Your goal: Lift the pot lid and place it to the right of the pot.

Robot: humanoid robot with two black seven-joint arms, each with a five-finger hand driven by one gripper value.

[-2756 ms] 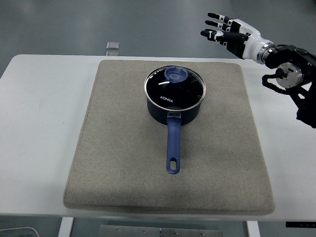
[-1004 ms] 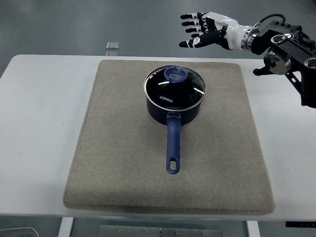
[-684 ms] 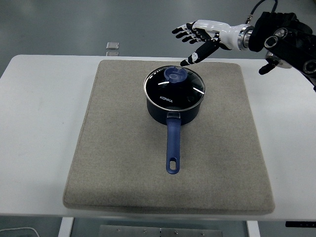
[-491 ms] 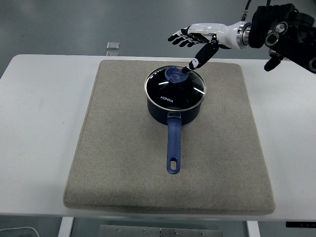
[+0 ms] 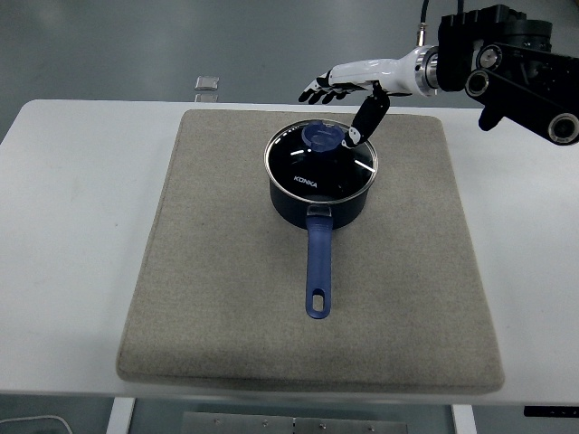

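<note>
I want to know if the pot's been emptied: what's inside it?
The glass lid still sits on the pot, and it looks dark with glare, so any contents cannot be made out. The right hand hovers over its blue knob.

- Saucepan (image 5: 319, 193): dark blue, upright at the far middle of the mat, its long blue handle (image 5: 317, 268) pointing toward the near edge.
- Glass lid (image 5: 319, 160): steel-rimmed, blue knob (image 5: 323, 136), seated flat on the saucepan.
</note>
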